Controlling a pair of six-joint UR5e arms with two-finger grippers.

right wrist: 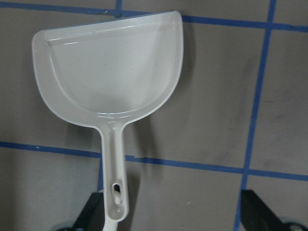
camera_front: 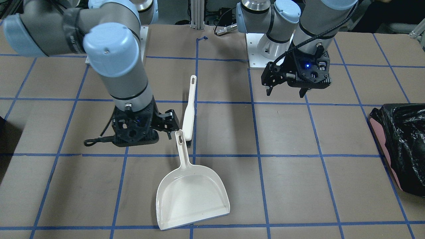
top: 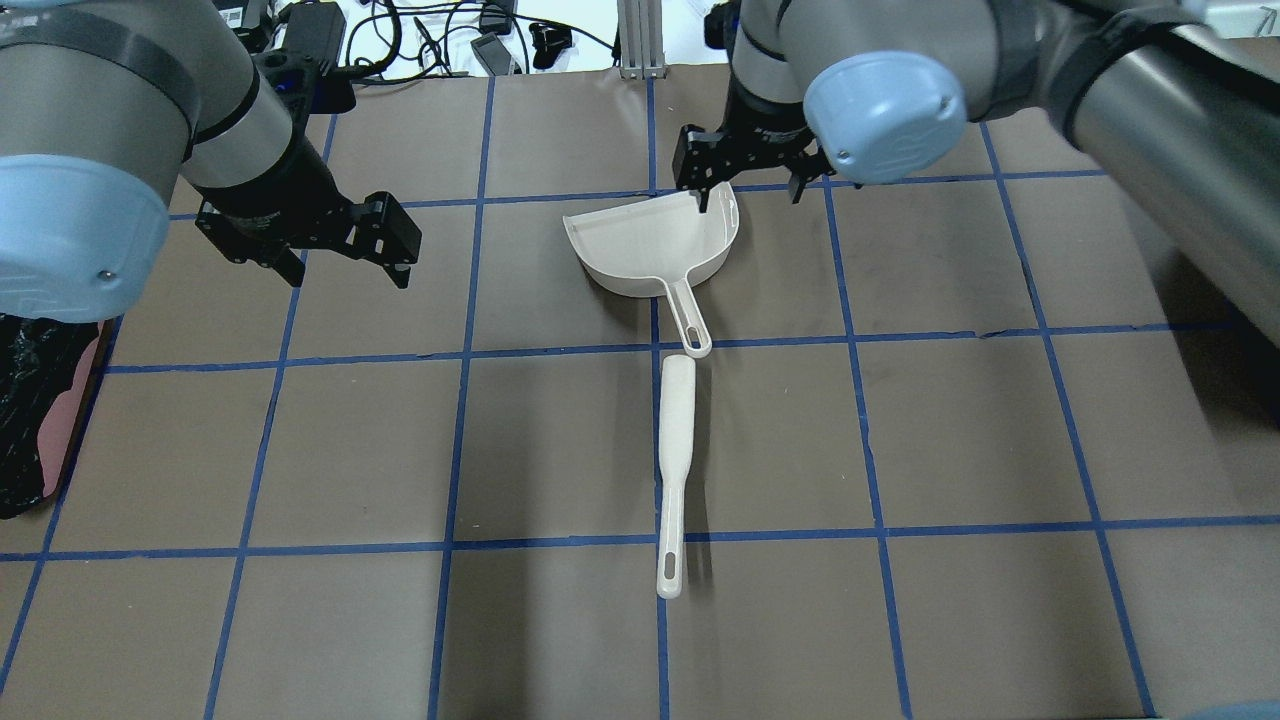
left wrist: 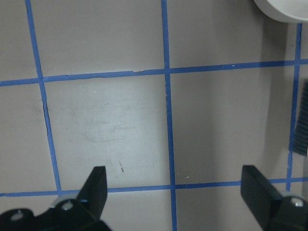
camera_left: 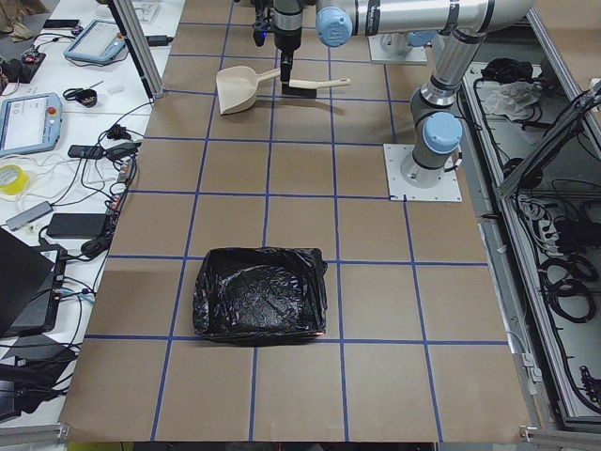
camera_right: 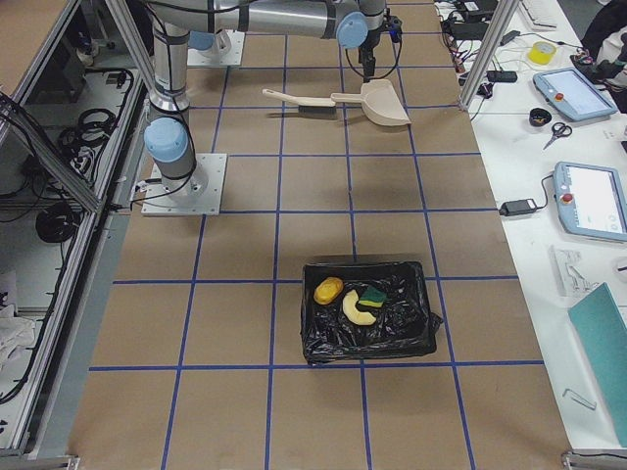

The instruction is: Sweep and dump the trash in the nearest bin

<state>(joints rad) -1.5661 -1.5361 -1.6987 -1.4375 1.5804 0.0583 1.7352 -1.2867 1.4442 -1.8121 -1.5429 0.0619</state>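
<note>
Two arms, front view: right gripper (camera_front: 167, 127) hangs well above the desk with fingers released just beside the dustpan (camera_front: 191, 196) handle and the brush (camera_front: 189, 109); left gripper (camera_front: 287, 89) hovers apart over bare desk (camera_front: 298, 149), fingers spread and empty; a black-lined bin (camera_front: 403, 146) sits at the edge on the left arm's side.
Overhead view: dustpan (top: 655, 245) lies flat and empty, its handle tip nearly touching the brush (top: 676, 470); right gripper (top: 745, 190) is above the pan's far rim, left gripper (top: 345, 265) well off to the side; neither holds anything.
Left-end view: nearest bin (camera_left: 260, 293) shows only black liner, no trash inside that can be made out.
Right-end view: trash (camera_right: 355, 299), the yellow, beige and green pieces, lies inside the other bin (camera_right: 367, 311), well apart from the tools.
Left wrist view: fingers (left wrist: 96, 185) wide open over bare desk; nothing between them.
Right wrist view: fingers (right wrist: 257, 207) open, the empty dustpan (right wrist: 110, 72) below, its handle near one finger but ungripped.
Step, as judged: dumping looks done, tools set down.
Next move: likely lifting both arms clear without nudging pan or brush.
</note>
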